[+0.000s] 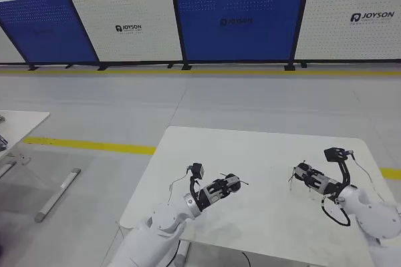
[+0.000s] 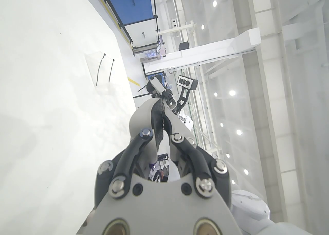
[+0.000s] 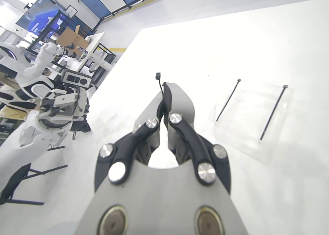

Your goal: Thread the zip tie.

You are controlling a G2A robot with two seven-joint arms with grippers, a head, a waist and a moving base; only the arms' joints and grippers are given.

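Over the desk (image 3: 257, 40), zip tie (image 3: 158, 75): black, clamped in the closed right gripper (image 3: 164, 90), its head poking past the tips, clear of the surface.
Handling: likely light, thin, springy and slick; probably best pinched near the free end to steer it into the head.
Left gripper (image 2: 160, 103): closed, facing the right one but apart; it holds a zip tie too.
Hidden: a short part of the strap, buried between the fingers (image 3: 180, 102).
Spares (image 3: 227, 99): two ties on a clear sheet (image 3: 252, 130) nearby.

The 2 arms extend forward with wrists turned inward, grippers pointing toward each other, well apart. Left gripper (image 2: 160, 107): fingers pressed together on a zip tie. Right gripper (image 3: 164, 94): fingers clamped on a zip tie (image 3: 159, 83).
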